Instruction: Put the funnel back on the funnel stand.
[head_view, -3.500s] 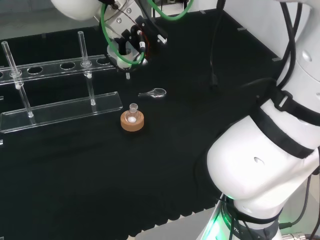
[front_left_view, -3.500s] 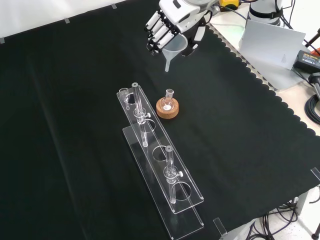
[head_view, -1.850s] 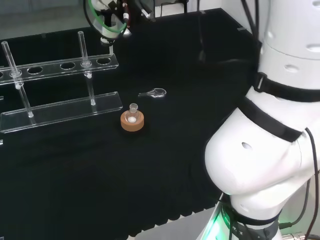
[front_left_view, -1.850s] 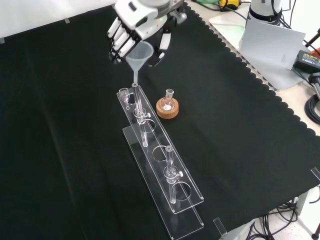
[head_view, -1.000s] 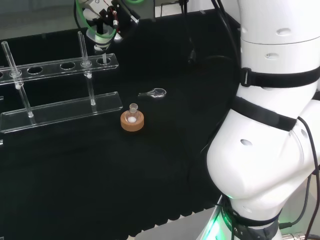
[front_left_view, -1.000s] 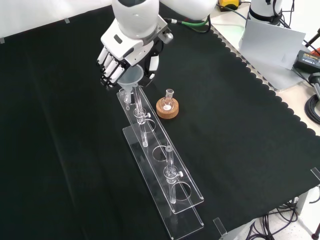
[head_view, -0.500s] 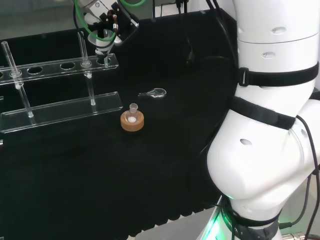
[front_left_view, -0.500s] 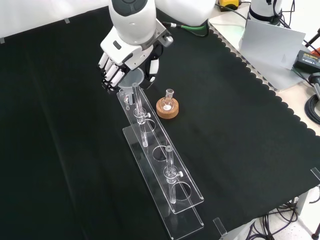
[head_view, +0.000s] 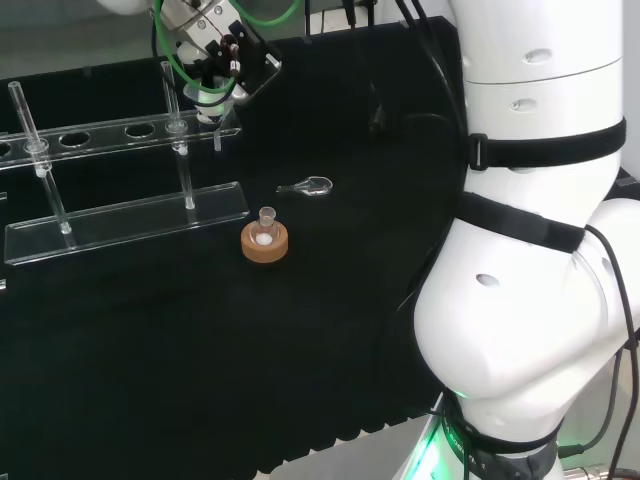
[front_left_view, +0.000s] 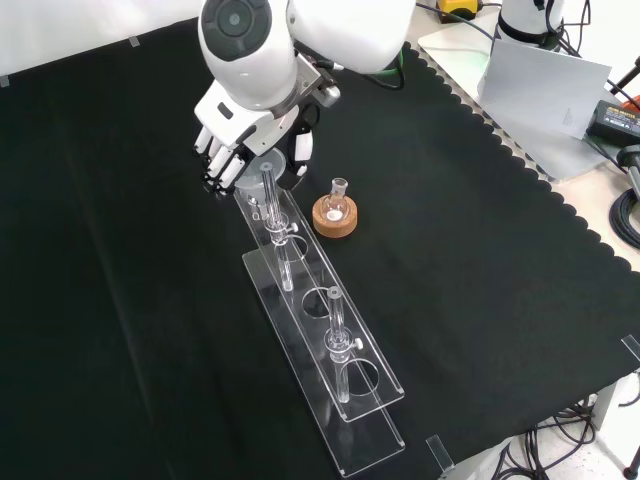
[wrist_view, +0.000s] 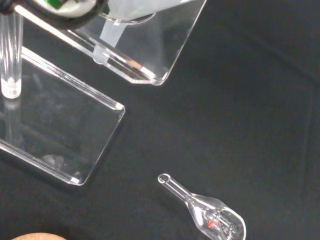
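At the end hole of the funnel stand (front_left_view: 352, 395) nearest the arm, we have the funnel (wrist_view: 112, 31) lowered into place: in the wrist view its stem passes down through the upper clear plate, and the cone seems to rest at the hole's rim. Our hand (front_left_view: 235, 135) is curled round the cone from above the stand, fingers (front_left_view: 218, 160) bent on one side and thumb on the other. Just beside the stand sit a small flask on a cork ring (front_left_view: 334, 218) and, beyond the ring, a glass stopper (head_view: 308, 186) lying on the cloth. We judge the seating step nearly done; next we should uncurl the fingers and lift straight up, clear of the stand's upright rods.
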